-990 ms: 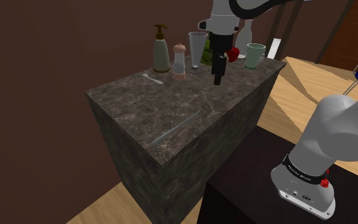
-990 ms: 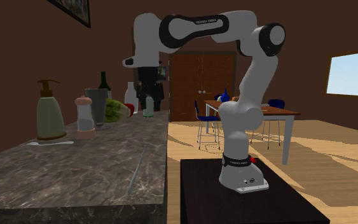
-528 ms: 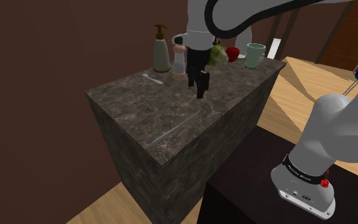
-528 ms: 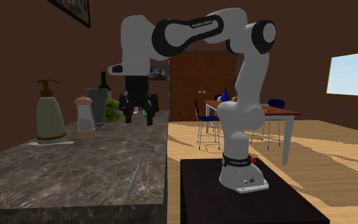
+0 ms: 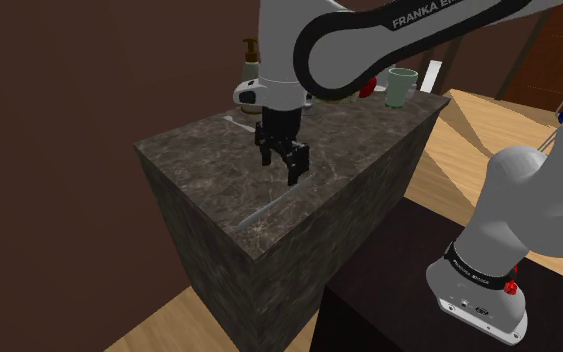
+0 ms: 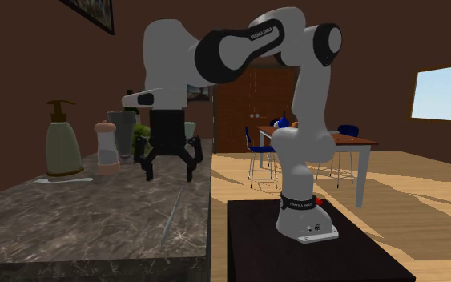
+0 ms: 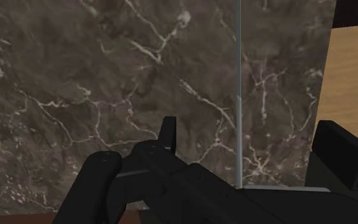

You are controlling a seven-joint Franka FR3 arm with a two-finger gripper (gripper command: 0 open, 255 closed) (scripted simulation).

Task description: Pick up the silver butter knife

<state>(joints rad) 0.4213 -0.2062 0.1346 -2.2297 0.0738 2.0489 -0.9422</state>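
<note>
Pincer (image 6: 167, 172): wide open, empty, above marble surface (image 5: 199, 150). Butter knife (image 5: 279, 200): lying flat, ungrasped, just beside. Descent, grasp and lift outstanding.

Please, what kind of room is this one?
Probably a kitchen open to a dining area in a house. A dark marble counter carries a soap dispenser and a grinder, and beyond it stands a dining table with blue chairs.
</note>
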